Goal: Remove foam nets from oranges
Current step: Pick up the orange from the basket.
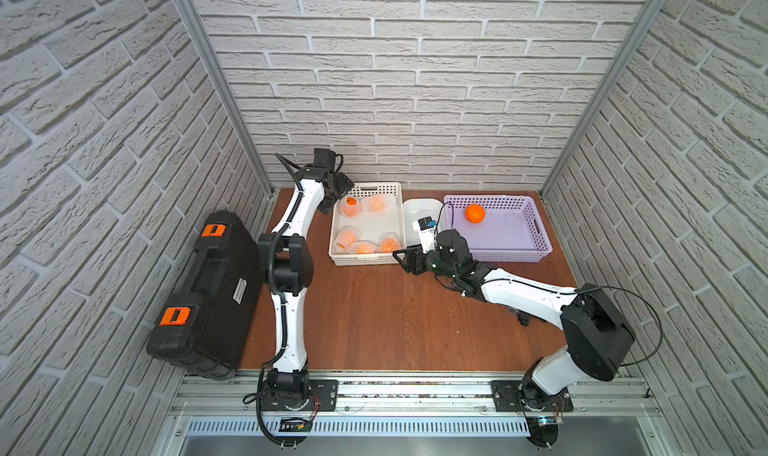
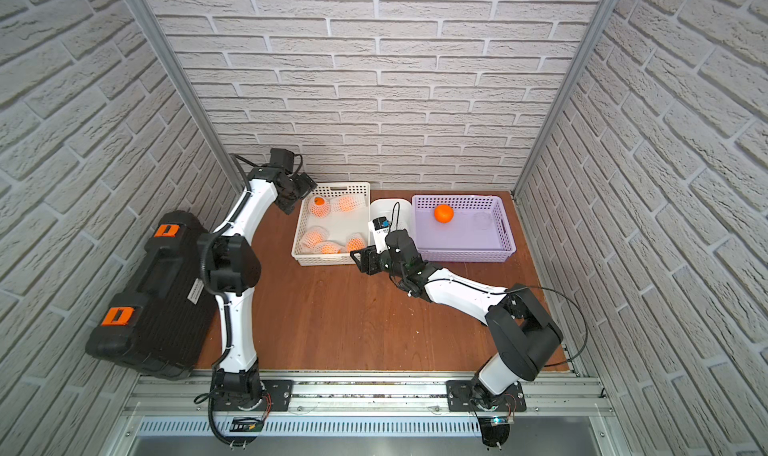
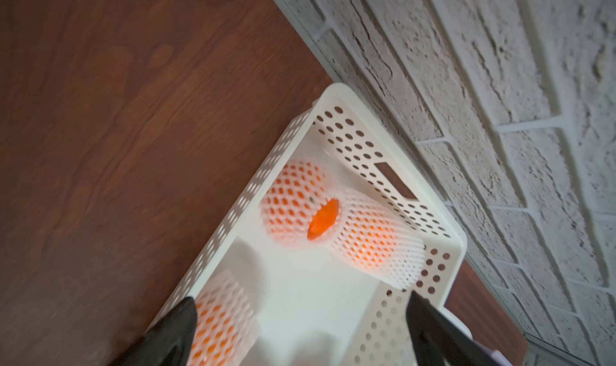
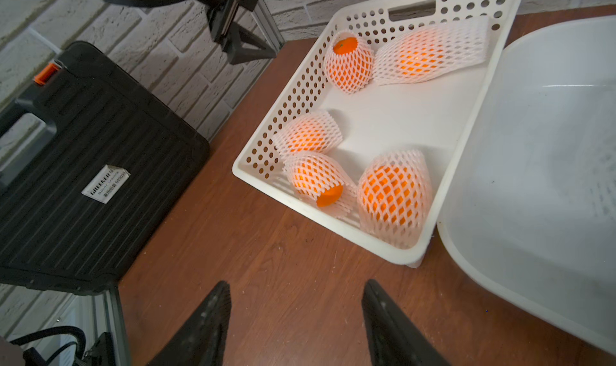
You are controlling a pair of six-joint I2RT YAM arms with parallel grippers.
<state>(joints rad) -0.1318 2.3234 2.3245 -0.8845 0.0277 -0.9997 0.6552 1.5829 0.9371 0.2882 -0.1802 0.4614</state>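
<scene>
Left arm reaches far forward, left pincer [image 1: 340, 187] wide apart and empty by the far corner of the white basket [image 1: 365, 262]. Right arm bends low over the bench [image 1: 374, 321], right pincer [image 1: 404, 260] parted, empty, beside that basket. Inside lie five oranges [image 1: 351, 201] in foam nets [image 1: 377, 204]; one bare orange [image 1: 474, 213] sits in the purple basket [image 1: 536, 251].

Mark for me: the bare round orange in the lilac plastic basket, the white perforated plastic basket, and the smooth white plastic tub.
bare round orange [image 1: 474, 213]: a top view, middle of its skin.
white perforated basket [image 4: 300, 94]: right wrist view, holed side wall.
white tub [image 4: 533, 131]: right wrist view, bare inner wall.
</scene>
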